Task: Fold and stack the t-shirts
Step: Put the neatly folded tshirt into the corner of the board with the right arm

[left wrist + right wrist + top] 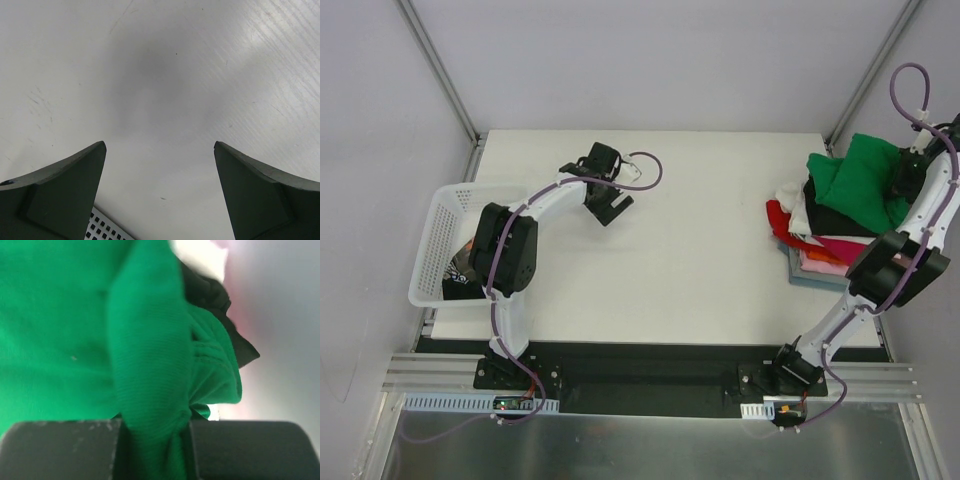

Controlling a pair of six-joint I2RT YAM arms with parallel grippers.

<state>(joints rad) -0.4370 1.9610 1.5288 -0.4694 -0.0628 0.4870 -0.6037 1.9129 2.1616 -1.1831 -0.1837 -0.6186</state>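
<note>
1. At the right edge of the table point(700, 260), the pile of t-shirts point(820, 250) lies in uneven layers, with a red shirt point(778, 215) and a white shirt point(796, 200) poking out to the left. The biggest danger is that a pull from the right arm drags the whole pile sideways or over the edge. Cloth clings to cloth, and the pile has little table to spare on that side.
2. The green shirt point(860, 180) sits bunched on top of the pile, over a black shirt point(820, 195), and it is not flat. If it were let go like this, it would likely settle as a lump rather than a fold. Anything stacked on it later would then lean.
3. The right claw point(155, 440) is squeezed nearly shut on a gathered ridge of the green shirt, which shows pinched between its fingers. So small a bite could slip out on a lift. I cannot tell whether it has also caught the layer beneath, which would then come up with it.
4. The left claw point(608, 200) is spread wide and holds nothing. It hangs over bare table near the basket point(435, 230), well apart from the pile. It is the least worry, but from there it cannot steady the pile, and a careless sweep could knock the basket.
</note>
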